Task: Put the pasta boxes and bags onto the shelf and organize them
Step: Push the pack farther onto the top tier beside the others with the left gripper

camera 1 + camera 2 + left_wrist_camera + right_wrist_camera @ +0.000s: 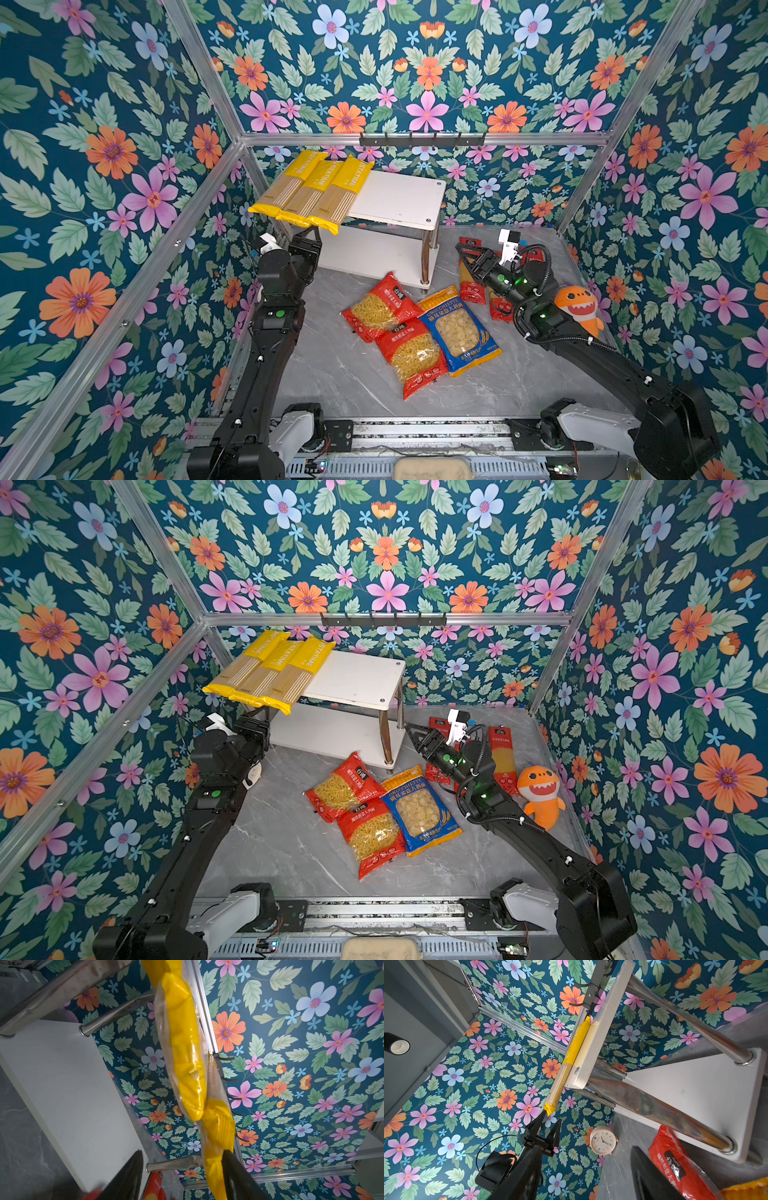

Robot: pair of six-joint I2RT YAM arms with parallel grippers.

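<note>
Three glossy, long yellow spaghetti packs (311, 189) overhang the flat white shelf (399, 199) at its nine-o'clock end. Just below, the left gripper (311, 233) has its jaws spread. The right gripper (462, 255) gapes above crinkly red packs (471, 286).

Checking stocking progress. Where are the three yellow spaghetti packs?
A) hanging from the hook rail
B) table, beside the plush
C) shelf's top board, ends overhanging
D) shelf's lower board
C: the yellow spaghetti packs lie side by side atop the shelf, near ends overhanging its upper board.
</note>
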